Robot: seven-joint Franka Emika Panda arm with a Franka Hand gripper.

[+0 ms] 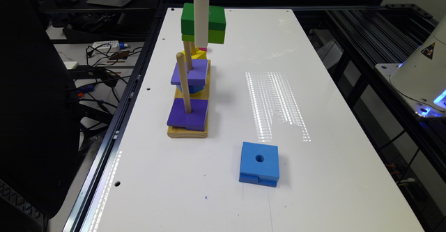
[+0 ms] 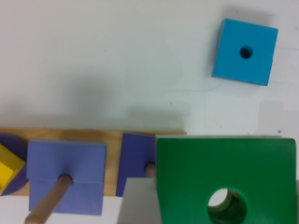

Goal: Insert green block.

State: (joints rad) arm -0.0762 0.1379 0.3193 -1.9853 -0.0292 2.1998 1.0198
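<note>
green block [image 1: 213,20] held aloft above the wooden pegs [image 1: 183,82], fingers [image 1: 201,23] clamped on it.

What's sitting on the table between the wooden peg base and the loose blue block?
Nothing: in the exterior view the white table is bare between the wooden peg base and the blue block, apart from light reflections.

The white end effector [image 1: 201,19] covers the middle of the green block [image 1: 215,24], and its fingers can't be made out.
</note>
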